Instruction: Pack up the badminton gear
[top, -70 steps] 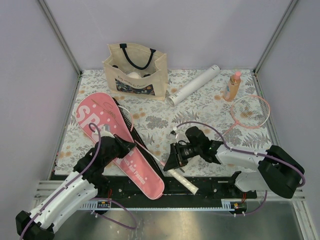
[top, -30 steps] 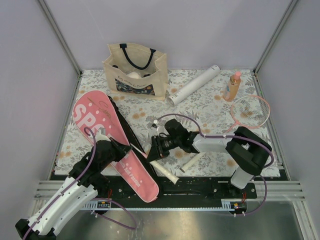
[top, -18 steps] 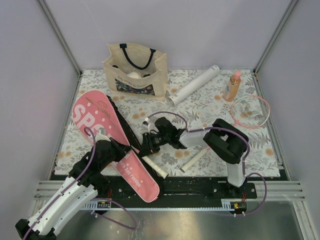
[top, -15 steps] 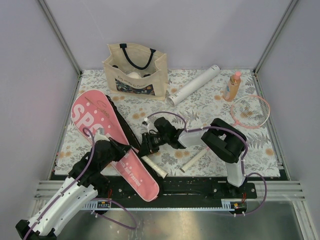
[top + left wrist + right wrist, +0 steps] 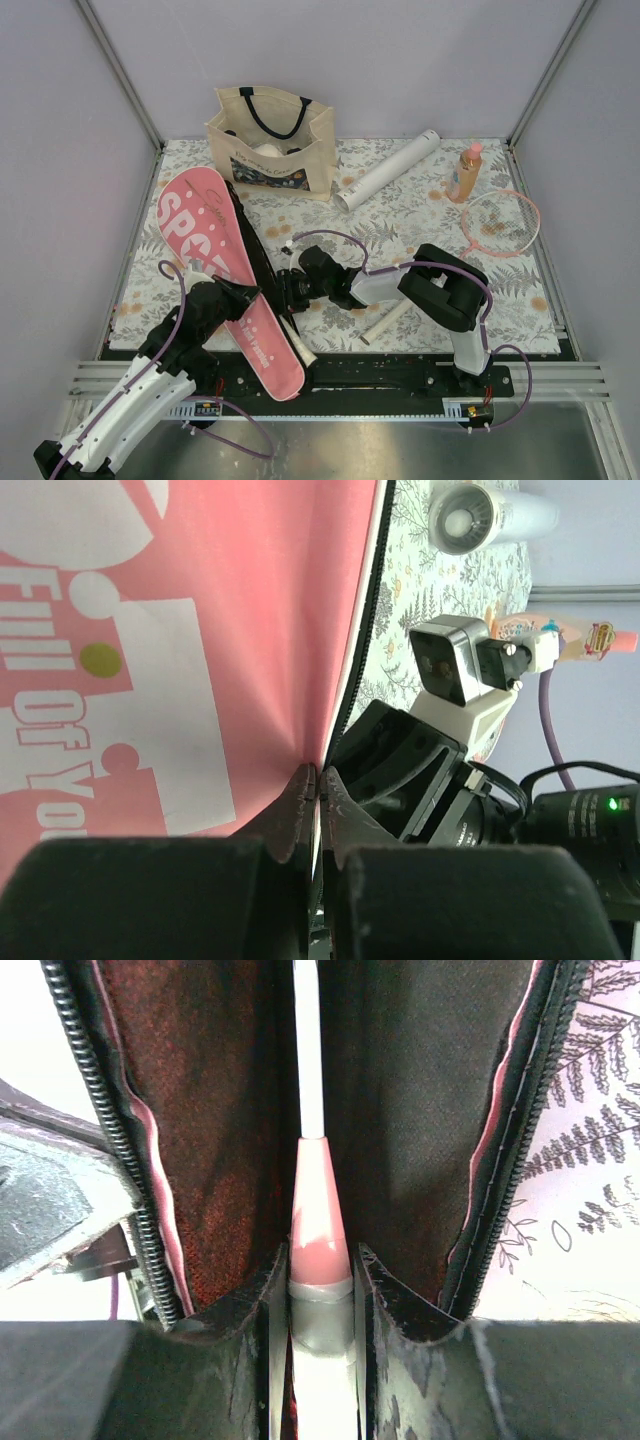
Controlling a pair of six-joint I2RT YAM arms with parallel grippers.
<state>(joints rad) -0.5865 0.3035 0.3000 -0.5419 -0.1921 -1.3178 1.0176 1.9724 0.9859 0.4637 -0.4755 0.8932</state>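
Observation:
The pink SPORT-lettered case (image 5: 215, 250) lies at the left, unzipped along its right edge. My left gripper (image 5: 246, 296) is shut on the case's upper flap (image 5: 200, 630) at its zip edge, jaws (image 5: 318, 776) pinching the fabric. My right gripper (image 5: 288, 292) is shut on one racket's handle (image 5: 320, 1290) at the pink cone. Its thin shaft (image 5: 308, 1050) runs into the dark inside of the case (image 5: 220, 1110). The white grip end (image 5: 302, 352) sticks out toward me. The second pink-rimmed racket (image 5: 500, 222) lies at the right. The long white tube (image 5: 388, 170) lies at the back.
The beige tote (image 5: 270, 140) with dark straps stands at the back left, with pale things inside that I cannot make out. The orange bottle (image 5: 465, 172) stands at the back right. The second racket's handle (image 5: 385, 325) lies under my right arm. Walls enclose three sides.
My right gripper has moved left with the racket, sliding its head and shaft into the open case. The case has swung round a little in my left gripper's hold.

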